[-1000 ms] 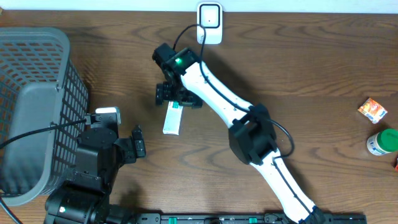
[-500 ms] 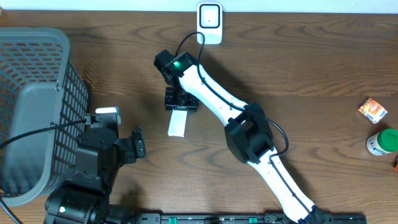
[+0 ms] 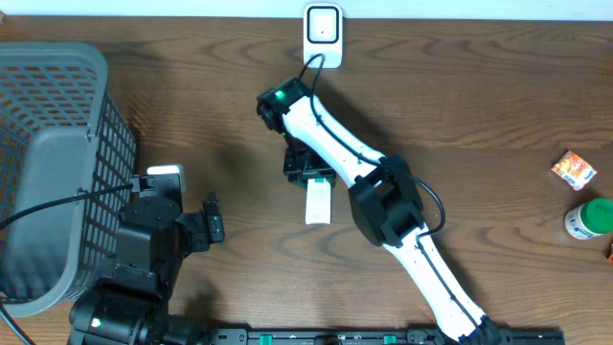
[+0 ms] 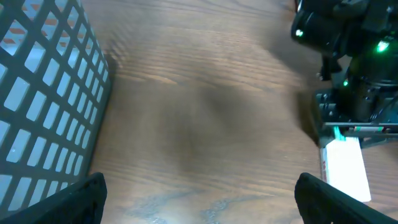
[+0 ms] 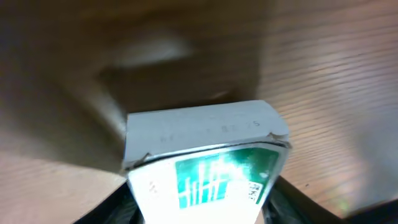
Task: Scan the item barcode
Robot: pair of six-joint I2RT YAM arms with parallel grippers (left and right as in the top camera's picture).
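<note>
Grey plastic basket (image 3: 57, 144) sat way off on the left with my left gripper (image 4: 199, 193) just beside it, fingers spread wide and nothing between them. Around the middle of the wooden table (image 3: 479, 86), my right gripper (image 3: 310, 175) was clamped on one end of the white box (image 3: 318, 204) with the green print, on the near side of the white scanner (image 3: 323, 35) at the far edge. Over on the right were an orange packet (image 3: 574, 170) and a green-capped bottle (image 3: 589, 218), well apart from the box.
</note>
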